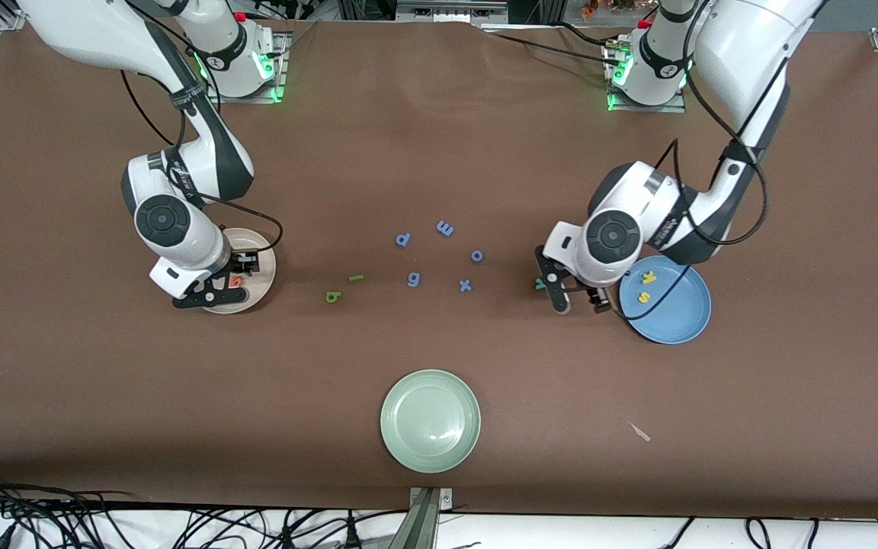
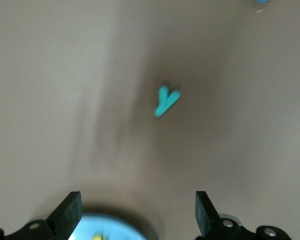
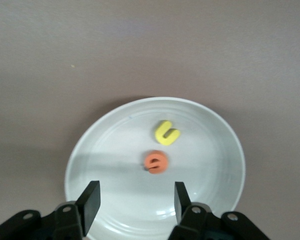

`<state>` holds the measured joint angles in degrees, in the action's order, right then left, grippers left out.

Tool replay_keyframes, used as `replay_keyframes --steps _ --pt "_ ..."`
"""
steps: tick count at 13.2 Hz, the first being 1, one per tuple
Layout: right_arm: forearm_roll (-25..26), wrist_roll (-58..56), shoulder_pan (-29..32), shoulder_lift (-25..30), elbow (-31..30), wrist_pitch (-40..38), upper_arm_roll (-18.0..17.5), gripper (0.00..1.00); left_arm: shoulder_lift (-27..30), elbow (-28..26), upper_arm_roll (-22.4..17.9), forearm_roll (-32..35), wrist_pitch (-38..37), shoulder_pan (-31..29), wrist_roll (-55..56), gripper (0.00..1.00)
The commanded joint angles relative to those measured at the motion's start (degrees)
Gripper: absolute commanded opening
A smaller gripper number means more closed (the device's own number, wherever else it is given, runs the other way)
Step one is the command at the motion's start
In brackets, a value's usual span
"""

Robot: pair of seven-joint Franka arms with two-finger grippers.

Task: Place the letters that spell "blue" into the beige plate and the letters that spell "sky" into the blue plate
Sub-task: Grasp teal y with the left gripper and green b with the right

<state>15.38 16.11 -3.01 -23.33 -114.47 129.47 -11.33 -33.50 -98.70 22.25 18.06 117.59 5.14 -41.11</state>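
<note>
My right gripper [image 1: 219,284] hangs open over the beige plate [image 1: 262,288], nothing between its fingers. In the right wrist view, the right gripper [image 3: 135,202] has the yellow u [image 3: 166,132] and the orange e [image 3: 156,162] lying in the beige plate [image 3: 209,150] below it. The dark green b [image 1: 333,296] and the green l [image 1: 356,278] lie on the table. My left gripper [image 1: 580,303] is open beside the blue plate [image 1: 683,313], which holds the yellow k [image 1: 648,277] and yellow s [image 1: 644,296]. The teal y [image 2: 165,101] lies on the table next to the left gripper [image 2: 137,215].
Several periwinkle letters lie mid-table: a p [image 1: 403,239], an m [image 1: 445,227], an o [image 1: 477,255], a g [image 1: 413,279] and an x [image 1: 466,285]. A pale green plate [image 1: 430,420] sits nearer the front camera. A small white scrap [image 1: 639,431] lies toward the left arm's end.
</note>
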Motion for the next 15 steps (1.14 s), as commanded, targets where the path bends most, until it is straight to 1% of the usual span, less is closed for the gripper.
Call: replay_keyframes --steps 1,2,3,4,7,9,11,14,15 --pt "-0.9 8.8 -0.2 0.2 -0.1 0.4 -4.6 0.71 -4.2 1.0 0.2 0.7 6.7 -0.6 -9.0 1.0" --pt "-0.8 12.6 -0.3 -2.0 2.3 0.6 -6.4 0.71 -5.3 0.9 0.2 1.0 8.4 -0.5 -10.8 1.0" --pt "-0.8 15.6 -0.6 -4.4 5.2 0.7 -8.0 0.71 -6.2 0.8 0.3 1.3 10.4 0.0 -13.2 0.98" --pt "-0.7 18.0 -1.8 -6.1 7.3 0.8 -8.5 0.71 -6.3 0.4 0.3 1.3 11.9 1.2 -14.4 0.95" --pt "-0.6 23.2 -5.1 -10.6 12.2 1.0 -8.5 0.71 -6.3 -1.3 0.3 1.4 14.1 1.5 -14.4 0.94" --pt "0.0 24.7 -5.9 -12.5 13.0 3.6 -8.5 0.71 -6.4 -3.5 0.3 1.4 17.9 1.3 -14.4 0.89" --pt "2.1 24.8 -6.0 -14.3 13.0 7.1 -8.5 0.71 -6.3 -4.7 0.3 1.4 18.5 1.0 -14.4 0.88" --pt "3.2 24.8 -6.0 -15.5 13.0 8.9 -8.5 0.71 -6.0 -5.9 0.3 1.4 18.6 0.8 -14.4 0.86" --pt "4.7 24.8 -6.0 -16.0 13.0 9.6 -8.5 0.71 -6.1 -6.0 0.3 1.4 18.6 1.0 -14.4 0.81"
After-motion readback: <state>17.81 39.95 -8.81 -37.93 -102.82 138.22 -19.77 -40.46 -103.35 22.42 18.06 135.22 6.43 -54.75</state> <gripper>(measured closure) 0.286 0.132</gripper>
